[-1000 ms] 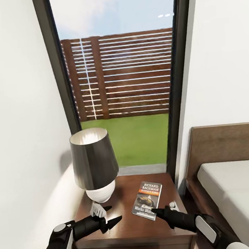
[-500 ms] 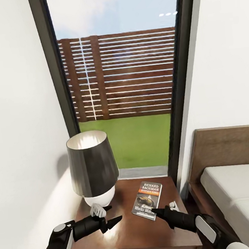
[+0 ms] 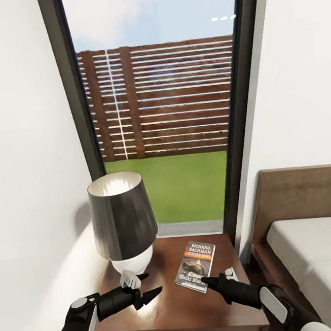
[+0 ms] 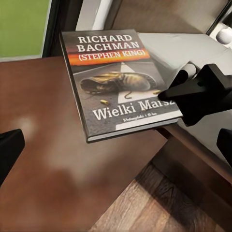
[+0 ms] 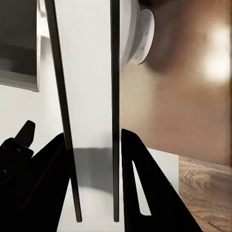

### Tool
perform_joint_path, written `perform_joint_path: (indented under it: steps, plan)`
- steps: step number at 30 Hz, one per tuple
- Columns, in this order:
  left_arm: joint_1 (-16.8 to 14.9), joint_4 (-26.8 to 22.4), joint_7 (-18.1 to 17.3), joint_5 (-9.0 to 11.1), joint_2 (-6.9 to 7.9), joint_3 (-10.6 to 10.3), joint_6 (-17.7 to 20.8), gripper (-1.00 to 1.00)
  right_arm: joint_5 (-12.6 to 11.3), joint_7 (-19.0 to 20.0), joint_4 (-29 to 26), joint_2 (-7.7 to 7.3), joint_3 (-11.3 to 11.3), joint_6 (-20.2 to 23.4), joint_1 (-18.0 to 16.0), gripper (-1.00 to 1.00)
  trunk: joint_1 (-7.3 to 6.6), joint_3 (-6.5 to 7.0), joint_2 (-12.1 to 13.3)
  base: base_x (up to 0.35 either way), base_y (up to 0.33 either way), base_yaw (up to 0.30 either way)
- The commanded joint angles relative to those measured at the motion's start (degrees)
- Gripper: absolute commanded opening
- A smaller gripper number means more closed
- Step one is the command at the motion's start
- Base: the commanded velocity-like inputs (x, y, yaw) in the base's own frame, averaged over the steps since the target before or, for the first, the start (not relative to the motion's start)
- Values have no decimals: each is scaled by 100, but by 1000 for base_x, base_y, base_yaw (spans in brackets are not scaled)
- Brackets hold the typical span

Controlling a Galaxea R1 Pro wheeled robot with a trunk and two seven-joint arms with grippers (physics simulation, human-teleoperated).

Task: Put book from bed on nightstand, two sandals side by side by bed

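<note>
The book [image 3: 196,267] is seen held above the nightstand's tabletop [image 3: 170,307], beside the lamp [image 3: 123,221]. Its near edge is pinched by the right gripper [image 3: 206,282], whose fingertips [image 5: 130,145] are seen pressed against the book's edge in the right wrist view. The left gripper [image 3: 147,285] is held spread above the tabletop. The bed [image 3: 318,256] is cut off at the frame's right, and the lamp's base is partly hidden by the shade.
</note>
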Motion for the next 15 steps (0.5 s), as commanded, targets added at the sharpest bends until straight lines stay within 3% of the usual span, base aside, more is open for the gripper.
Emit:
perform_joint_path:
  steps: [1,15]
  plan:
    - [-5,-7,-43,-36,-9,24,62,100,-56,-2,-2,-6,24,30,-4,-100,22,-24,-44,0,0,0]
    - [-5,-7,-43,-36,-9,22,60,100,-56,1,-2,-6,22,30,-3,-100,329,-276,-606,0,0,0]
